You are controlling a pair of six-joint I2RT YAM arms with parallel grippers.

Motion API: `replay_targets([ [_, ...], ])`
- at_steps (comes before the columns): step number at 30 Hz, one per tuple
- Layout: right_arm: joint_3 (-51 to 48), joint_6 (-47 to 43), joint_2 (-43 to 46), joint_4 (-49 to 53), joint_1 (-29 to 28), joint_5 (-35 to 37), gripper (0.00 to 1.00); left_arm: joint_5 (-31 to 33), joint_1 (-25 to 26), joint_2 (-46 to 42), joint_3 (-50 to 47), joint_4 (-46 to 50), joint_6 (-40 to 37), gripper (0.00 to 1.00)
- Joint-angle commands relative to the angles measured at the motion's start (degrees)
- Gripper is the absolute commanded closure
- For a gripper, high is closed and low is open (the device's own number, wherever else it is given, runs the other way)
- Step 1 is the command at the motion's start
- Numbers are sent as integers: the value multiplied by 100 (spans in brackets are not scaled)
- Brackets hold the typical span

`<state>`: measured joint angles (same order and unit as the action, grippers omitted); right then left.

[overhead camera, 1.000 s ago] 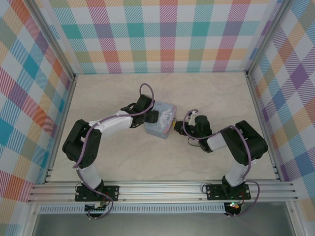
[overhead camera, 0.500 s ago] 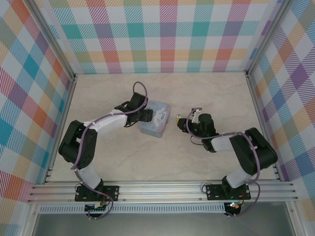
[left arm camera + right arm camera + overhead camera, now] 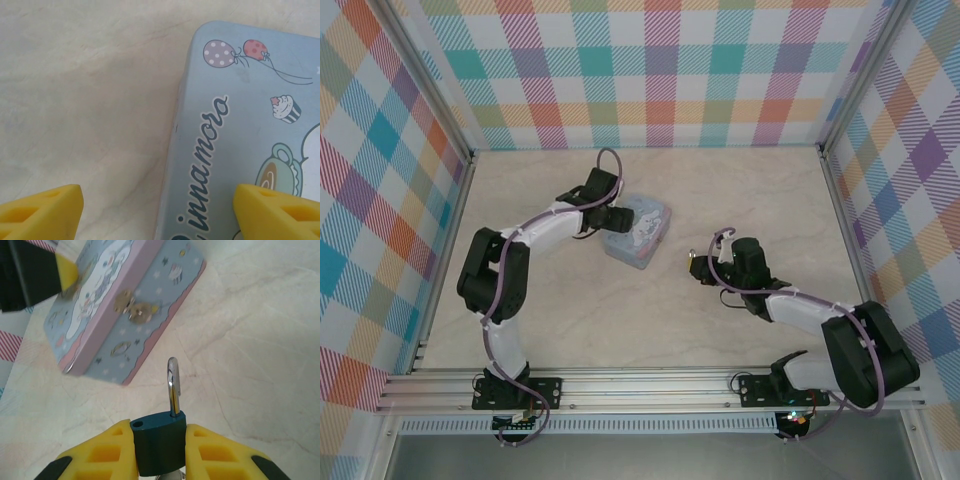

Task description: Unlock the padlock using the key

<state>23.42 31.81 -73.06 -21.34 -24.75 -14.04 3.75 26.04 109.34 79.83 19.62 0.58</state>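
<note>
At the right wrist camera, the right pincer [image 3: 160,460] was recorded clamped on the padlock [image 3: 159,437]. The dark teal body sat between the two yellow fingers [image 3: 100,457], held off the counter [image 3: 740,190]. Its shackle [image 3: 172,385] stood upright, seen edge-on, and a small round hole [image 3: 138,424] showed in the body's top beside it. From overhead the padlock was no more than a speck of bright metal at that pincer's tip, near the right side of the tin [image 3: 640,232] but apart from it.

The left wrist camera showed the left pincer [image 3: 157,210] spread wide and holding nothing, with one fingertip above the counter and the other above the tin's lid. The overhead view placed it at the tin's left edge.

The tin's lid was down (pale blue, with a white cartoon figure), so any contents were hidden. A brass clasp [image 3: 132,307] on its side wall was noted from the right wrist camera.

A sliver of bright metal [image 3: 172,475] beneath the padlock was cut off by the frame edge and could not be identified.
</note>
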Motion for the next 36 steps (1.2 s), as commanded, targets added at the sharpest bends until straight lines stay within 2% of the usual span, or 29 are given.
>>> replay_targets([
  [1, 96, -229, 291, 763, 14, -220, 100, -276, -39, 517, 216, 645, -402, 21],
  [8, 296, -181, 415, 1526, 14, -524, 99, -300, -61, 363, 783, 940, -576, 17],
  [14, 438, -262, 167, 1847, 6, -702, 99, -302, -186, -418, 796, 994, -536, 2],
  [22, 853, -307, -488, 2128, -47, -387, 97, -195, -325, -2268, -862, 303, 82, 0],
  [28, 1036, -366, -951, 2157, -56, 3, 95, -56, -363, -2994, -1804, 332, 366, 0],
  [31, 1092, -370, -1146, 2102, -56, 87, 90, 35, -389, -3239, -2102, 352, 427, 0],
  [36, 1167, -403, -1096, 2204, -56, 506, 72, 176, -407, -3543, -2278, 472, 443, 0],
])
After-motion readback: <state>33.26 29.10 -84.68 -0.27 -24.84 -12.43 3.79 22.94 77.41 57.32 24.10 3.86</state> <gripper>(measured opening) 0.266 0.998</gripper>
